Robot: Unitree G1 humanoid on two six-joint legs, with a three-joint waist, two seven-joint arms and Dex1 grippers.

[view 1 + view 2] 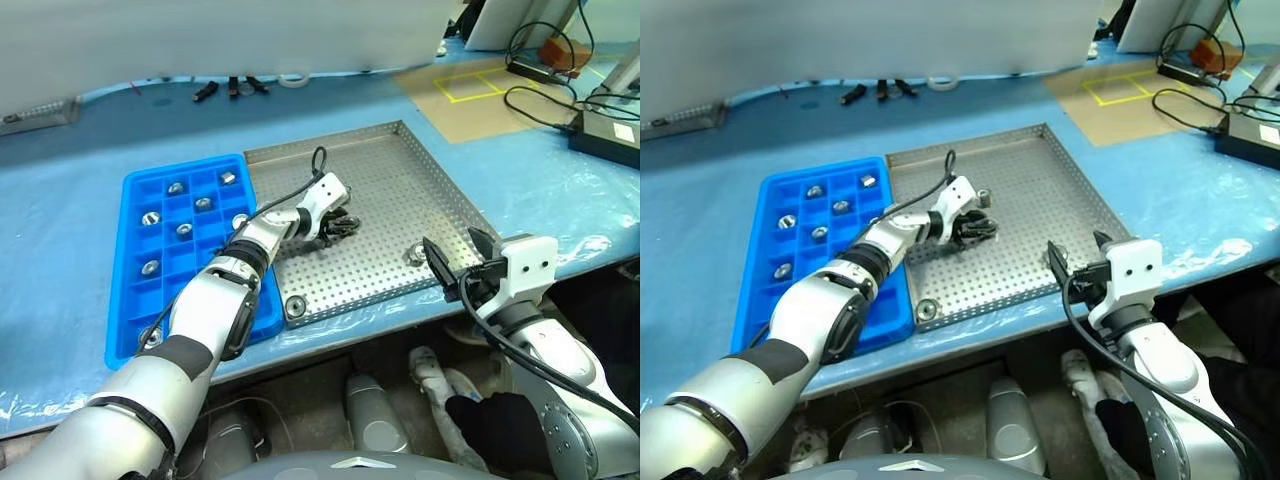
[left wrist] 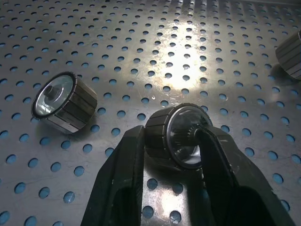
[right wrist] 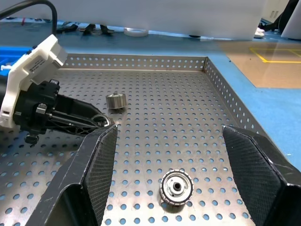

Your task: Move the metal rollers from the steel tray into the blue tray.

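Left pincer clamped on one roller in steel tray.
Right pincer [image 1: 462,262] spread at the steel tray's [image 1: 440,190] near right rim; left pincer [image 2: 171,155] pinches a metal roller [image 2: 176,141] mid-tray; blue tray [image 1: 135,300] left holds rollers [image 1: 184,229].
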